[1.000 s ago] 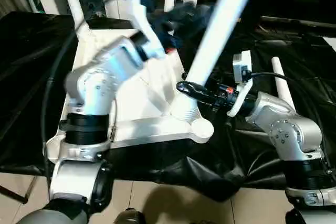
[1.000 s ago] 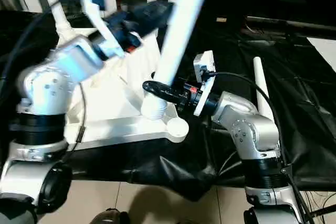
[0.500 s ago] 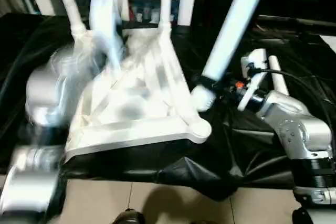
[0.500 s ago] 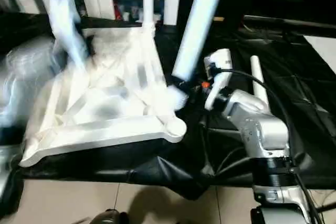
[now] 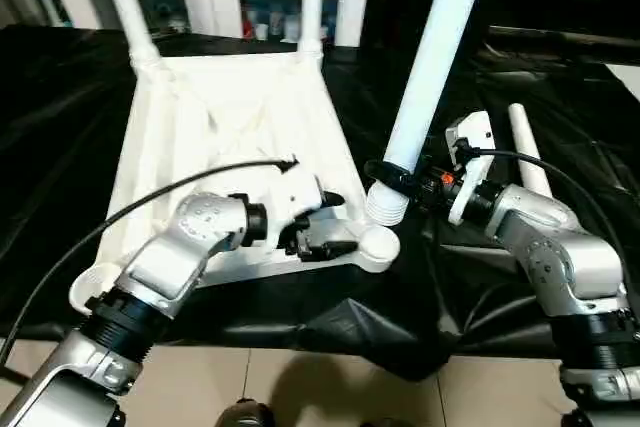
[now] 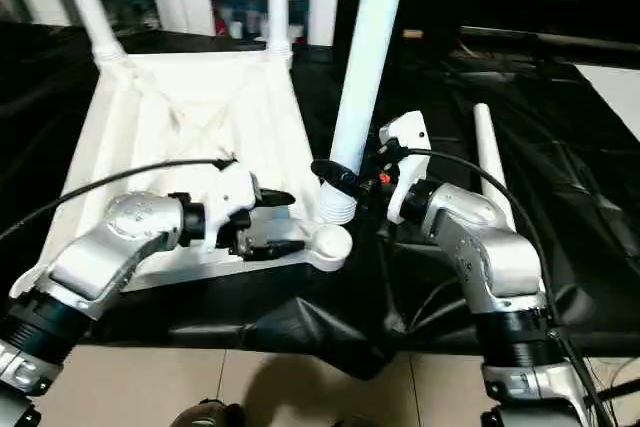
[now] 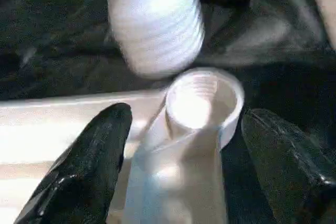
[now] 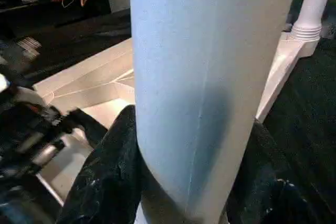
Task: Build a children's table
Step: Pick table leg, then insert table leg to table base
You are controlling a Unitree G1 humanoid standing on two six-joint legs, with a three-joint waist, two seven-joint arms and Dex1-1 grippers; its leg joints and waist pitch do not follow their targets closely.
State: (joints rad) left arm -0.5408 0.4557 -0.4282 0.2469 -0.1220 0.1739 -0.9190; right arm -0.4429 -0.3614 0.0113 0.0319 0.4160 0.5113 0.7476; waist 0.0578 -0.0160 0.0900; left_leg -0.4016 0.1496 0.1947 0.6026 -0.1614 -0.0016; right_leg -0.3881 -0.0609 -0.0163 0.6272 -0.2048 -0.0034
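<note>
Between its fingers (image 8: 113, 182), leg (image 8: 210, 77) fills frame's middle.

The white tabletop (image 5: 230, 137) is laid ribbed underside up; two legs (image 5: 128, 2) are stood in its 12 o'clock sockets, one leg (image 5: 432, 57) is held tilted beside the empty corner socket (image 7: 202, 103), another leg (image 5: 527, 159) lies at 3 o'clock

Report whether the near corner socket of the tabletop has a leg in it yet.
Empty. The corner socket shows an open threaded hole, and the leg held by the right gripper hangs beside it, its ribbed end not in.
</note>
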